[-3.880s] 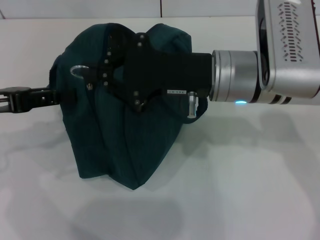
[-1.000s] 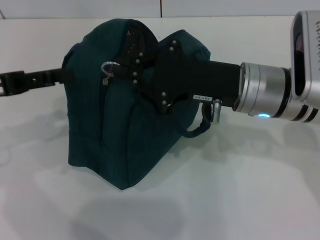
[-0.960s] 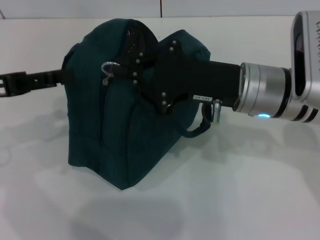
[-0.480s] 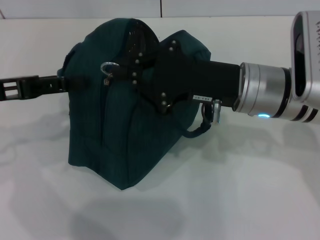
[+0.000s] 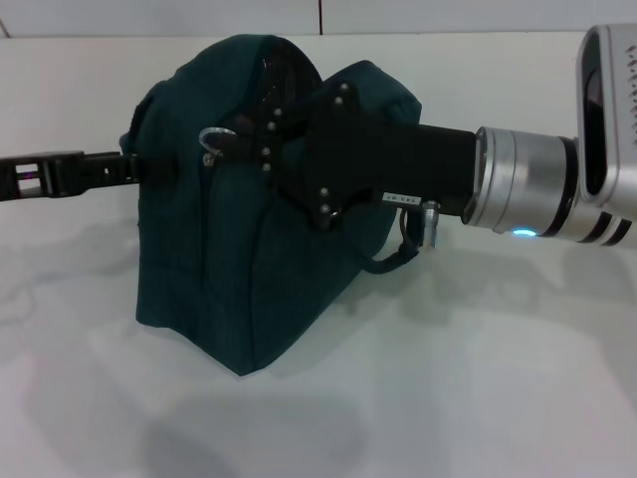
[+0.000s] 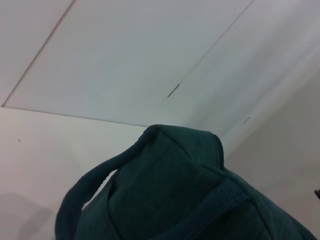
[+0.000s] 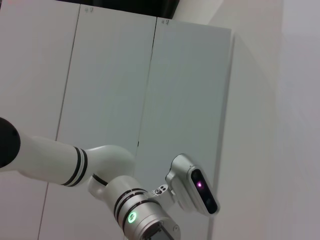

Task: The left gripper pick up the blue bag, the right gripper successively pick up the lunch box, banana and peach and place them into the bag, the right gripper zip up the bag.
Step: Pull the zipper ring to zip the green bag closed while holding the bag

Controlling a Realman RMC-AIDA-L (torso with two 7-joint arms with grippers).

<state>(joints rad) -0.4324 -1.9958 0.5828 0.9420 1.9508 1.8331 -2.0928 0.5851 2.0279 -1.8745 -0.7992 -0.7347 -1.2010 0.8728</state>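
White desk surface (image 5: pixel 518 378) fills the head view, with a pale wall and a thin vertical seam beyond its far edge. On it, left of the desk's middle, stands the blue bag (image 5: pixel 199 269), upright and bulging, its base on the desk and its top toward the far edge. The left gripper (image 5: pixel 149 166) reaches in from the desk's left edge on a thin black arm and meets the bag's upper left side; whether its fingers are clenched or released cannot be told, since the fabric hides them. The right gripper (image 5: pixel 234 149) comes in from the right edge on a silver cylindrical arm (image 5: pixel 523 194) with a blue light, lying across the bag's top; its fingertips are at the silver ring zipper pull (image 5: pixel 211 139), and they look pinched on it. One padded handle (image 5: pixel 393 261) hangs below the right gripper. From the left wrist view, the bag's top and a loop handle (image 6: pixel 95 185) show close up. From the right wrist view, only white cabinet doors (image 7: pixel 110 85) and a white robot arm (image 7: pixel 75 165) appear.
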